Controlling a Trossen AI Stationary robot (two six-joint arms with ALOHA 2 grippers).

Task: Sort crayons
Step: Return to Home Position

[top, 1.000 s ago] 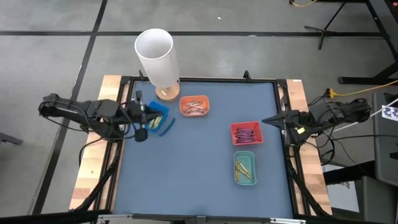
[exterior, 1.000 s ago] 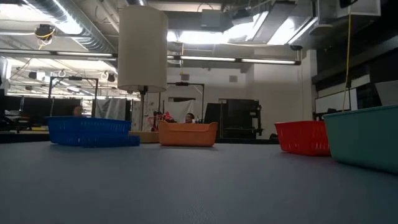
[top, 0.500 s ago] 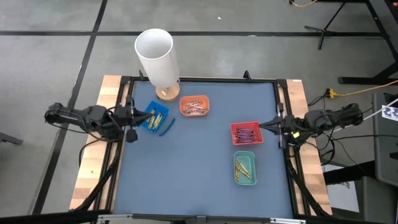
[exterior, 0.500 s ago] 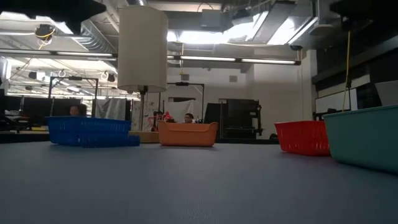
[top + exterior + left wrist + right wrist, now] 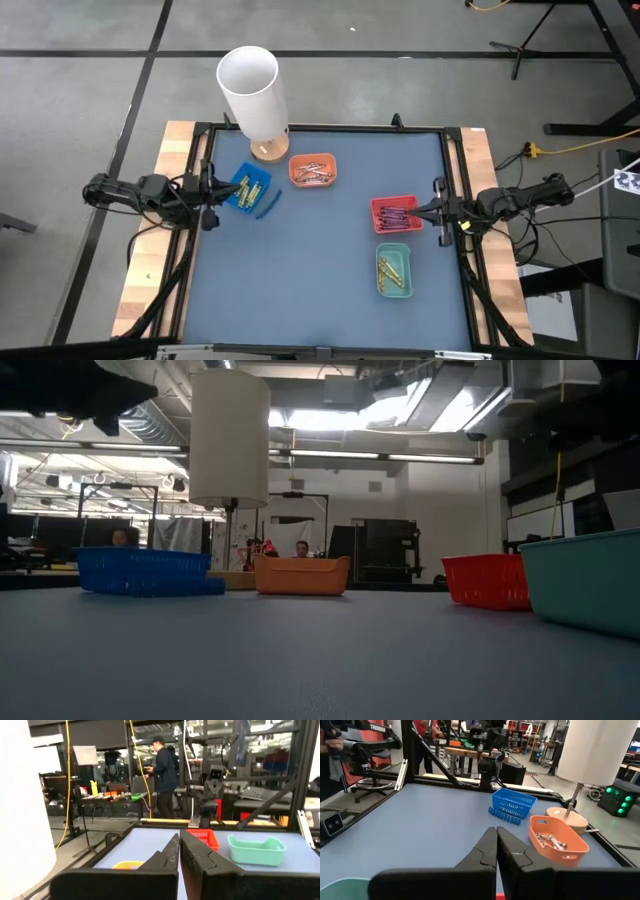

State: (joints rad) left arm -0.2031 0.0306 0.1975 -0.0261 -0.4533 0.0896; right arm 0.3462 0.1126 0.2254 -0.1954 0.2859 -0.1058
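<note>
While crayons lie in green tray, left hand closed near blue tray, right hand closed beside red tray.

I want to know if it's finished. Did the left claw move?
Yes. The left claw has backed off the blue tray, toward the table's left edge.

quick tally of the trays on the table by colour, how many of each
blue tray: 1
orange tray: 1
red tray: 1
green tray: 1
Total: 4
</note>
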